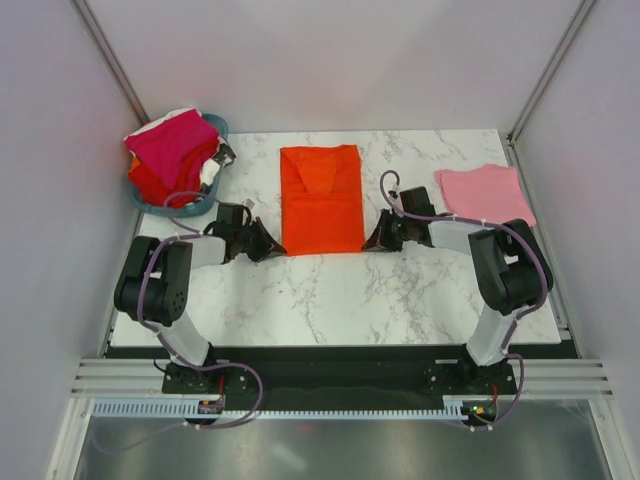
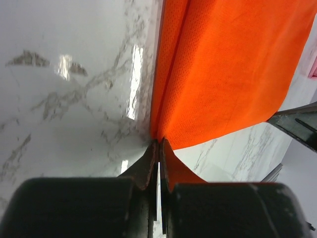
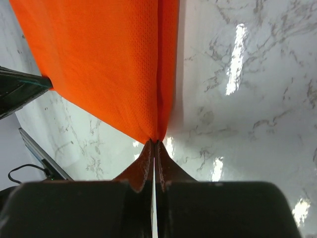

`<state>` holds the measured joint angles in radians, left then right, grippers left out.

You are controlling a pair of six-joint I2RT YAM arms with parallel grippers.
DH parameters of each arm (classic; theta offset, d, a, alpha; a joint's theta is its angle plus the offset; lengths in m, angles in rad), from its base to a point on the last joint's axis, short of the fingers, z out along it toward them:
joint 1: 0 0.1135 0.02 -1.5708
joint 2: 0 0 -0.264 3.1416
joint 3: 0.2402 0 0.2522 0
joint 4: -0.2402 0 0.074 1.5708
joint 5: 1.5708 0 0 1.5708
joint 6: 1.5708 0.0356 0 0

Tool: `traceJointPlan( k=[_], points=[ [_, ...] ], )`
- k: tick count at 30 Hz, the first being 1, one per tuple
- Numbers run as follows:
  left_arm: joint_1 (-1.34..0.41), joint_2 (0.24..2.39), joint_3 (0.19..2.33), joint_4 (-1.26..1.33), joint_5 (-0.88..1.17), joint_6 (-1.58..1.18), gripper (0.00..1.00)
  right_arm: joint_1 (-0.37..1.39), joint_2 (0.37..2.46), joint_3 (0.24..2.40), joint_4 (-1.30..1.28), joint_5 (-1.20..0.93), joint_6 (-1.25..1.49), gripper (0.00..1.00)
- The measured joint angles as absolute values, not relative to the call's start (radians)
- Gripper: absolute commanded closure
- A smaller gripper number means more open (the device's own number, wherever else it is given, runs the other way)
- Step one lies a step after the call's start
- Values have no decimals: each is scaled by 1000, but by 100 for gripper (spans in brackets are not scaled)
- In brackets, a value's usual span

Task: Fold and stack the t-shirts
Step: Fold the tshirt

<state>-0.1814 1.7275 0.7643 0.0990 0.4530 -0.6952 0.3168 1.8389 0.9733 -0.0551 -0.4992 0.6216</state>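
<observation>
White marble-pattern table (image 1: pixel 330 290): work surface.
Bright orange-red cloth t-shirt (image 1: pixel 320 200): centre of table, flat, already narrowed to long strip. Step judged: crosswise fold.
Left gripper (image 2: pixel 158 145): jaws pinched together on near-left corner.
Right gripper (image 3: pixel 155 144): jaws pinched together on near-right corner.
Next move calls for: even lift of both corners, carry toward far hem, edges kept aligned.

The top view looks down from above and behind the arm bases, far enough back to take in the whole surface (image 1: pixel 330 290). Each wrist view sits close behind its own pair, the left fingers (image 2: pixel 146 168) and the right fingers (image 3: pixel 145 166), facing along them. All three share the orange-red t-shirt (image 1: pixel 321 200) just ahead of them.
</observation>
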Motion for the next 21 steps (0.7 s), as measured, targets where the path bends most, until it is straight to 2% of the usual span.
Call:
traceJointPlan(
  k=[11,21],
  points=[
    [-241,1386,564,31,453,-695,98,319,1548,764,-90,-518,605,100],
    [-471,940,463,-128,396,-771,98,324,1159,663,-243,-519,569,100]
  ],
)
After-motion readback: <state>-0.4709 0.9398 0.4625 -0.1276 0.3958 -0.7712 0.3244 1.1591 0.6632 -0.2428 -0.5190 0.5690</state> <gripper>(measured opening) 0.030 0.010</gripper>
